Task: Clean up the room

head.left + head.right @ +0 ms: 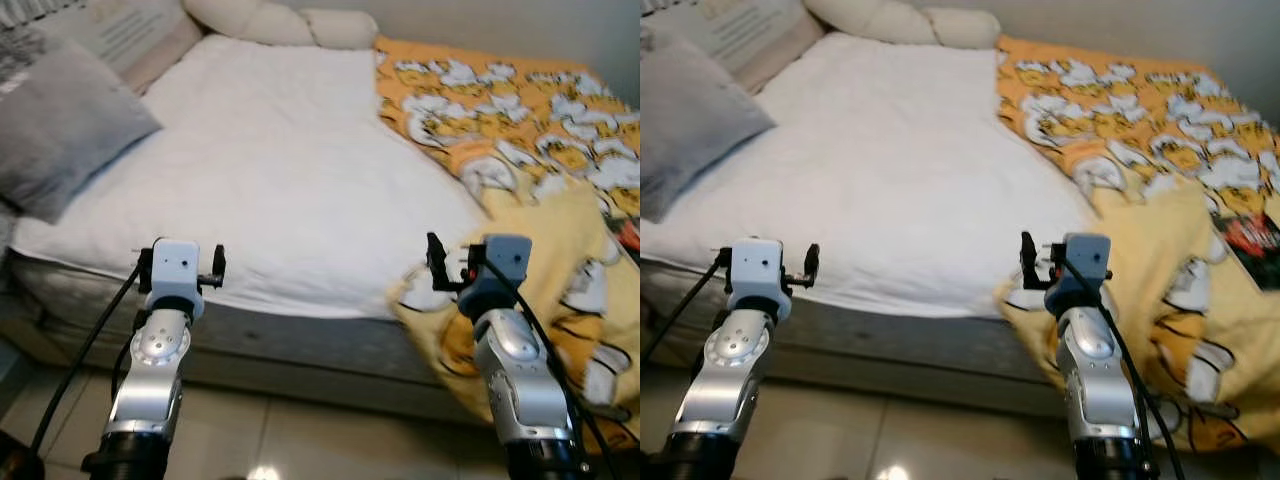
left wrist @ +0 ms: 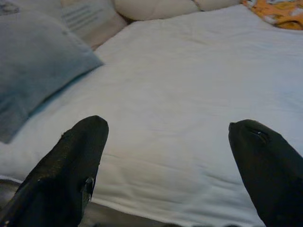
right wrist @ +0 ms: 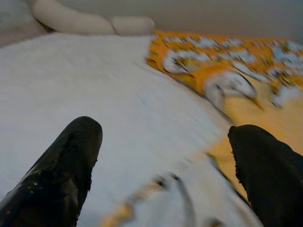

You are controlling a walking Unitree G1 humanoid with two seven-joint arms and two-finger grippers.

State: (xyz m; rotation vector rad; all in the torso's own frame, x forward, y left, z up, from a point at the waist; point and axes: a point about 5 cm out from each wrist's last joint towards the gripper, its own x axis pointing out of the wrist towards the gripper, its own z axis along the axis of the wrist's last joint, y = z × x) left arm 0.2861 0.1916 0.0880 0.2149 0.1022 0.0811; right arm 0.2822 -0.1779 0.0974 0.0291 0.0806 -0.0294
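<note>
A bed with a white sheet (image 1: 280, 150) lies before me. An orange and yellow cartoon-print blanket (image 1: 520, 130) is bunched along its right side and hangs over the front right corner toward the floor. My left gripper (image 2: 168, 127) is raised in front of the bed's front edge, open, with nothing between its fingers and the bare sheet beyond them. My right gripper (image 3: 165, 130) is held up at the same height near the hanging blanket corner, open and empty too.
A grey pillow (image 1: 60, 120) rests at the bed's left side, with a beige printed pillow (image 1: 130, 30) and cream pillows (image 1: 270, 20) at the far end. A dark red-and-black flat item (image 1: 1250, 235) lies on the blanket at right. Tiled floor (image 1: 300, 430) runs below the mattress.
</note>
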